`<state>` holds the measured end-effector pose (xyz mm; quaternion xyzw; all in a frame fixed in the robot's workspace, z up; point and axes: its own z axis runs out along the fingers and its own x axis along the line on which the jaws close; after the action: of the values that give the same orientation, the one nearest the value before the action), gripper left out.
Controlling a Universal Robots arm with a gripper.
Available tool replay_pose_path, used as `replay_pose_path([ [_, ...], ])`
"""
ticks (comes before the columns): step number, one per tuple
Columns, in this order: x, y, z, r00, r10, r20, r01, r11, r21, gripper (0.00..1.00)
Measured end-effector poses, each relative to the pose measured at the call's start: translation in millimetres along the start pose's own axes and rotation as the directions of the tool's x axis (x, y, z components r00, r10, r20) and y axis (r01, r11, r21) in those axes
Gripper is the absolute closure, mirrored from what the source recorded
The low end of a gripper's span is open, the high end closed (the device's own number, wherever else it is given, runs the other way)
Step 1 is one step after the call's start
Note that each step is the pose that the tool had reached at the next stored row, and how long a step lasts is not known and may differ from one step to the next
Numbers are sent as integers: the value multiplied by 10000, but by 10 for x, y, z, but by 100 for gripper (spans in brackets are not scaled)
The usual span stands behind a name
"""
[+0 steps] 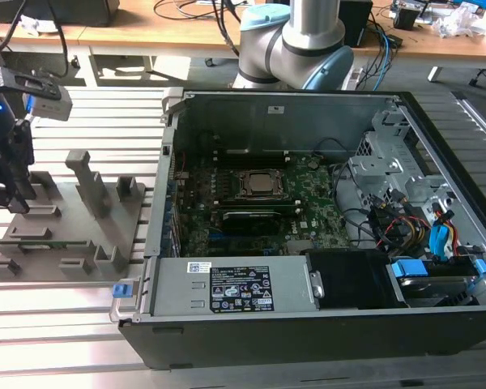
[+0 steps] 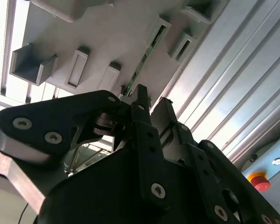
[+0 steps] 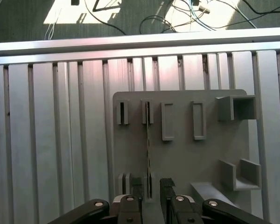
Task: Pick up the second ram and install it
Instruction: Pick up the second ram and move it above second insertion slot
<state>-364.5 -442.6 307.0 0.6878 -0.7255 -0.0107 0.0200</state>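
Early stage: second ram stands on edge in grey holder tray, not lifted yet. The gripper is part open, w/ fingers either side of its near end (contact unclear). Install into motherboard not done.

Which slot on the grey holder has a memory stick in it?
The slot in line with the gripper: the second ram stands on edge in it; the neighbouring slots are empty.

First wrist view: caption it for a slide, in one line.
Open hand lined up over the second ram, standing on edge in the grey holder tray.
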Motion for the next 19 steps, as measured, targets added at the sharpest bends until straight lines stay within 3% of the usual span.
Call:
replay_pose_path([
  [5,-1,-2,50,10000,0,0,0,10000,0,70],
  [16,-4,-12,271,10000,0,1,0,10000,0,70],
  [19,-6,-18,418,10000,0,1,0,10000,0,70],
])
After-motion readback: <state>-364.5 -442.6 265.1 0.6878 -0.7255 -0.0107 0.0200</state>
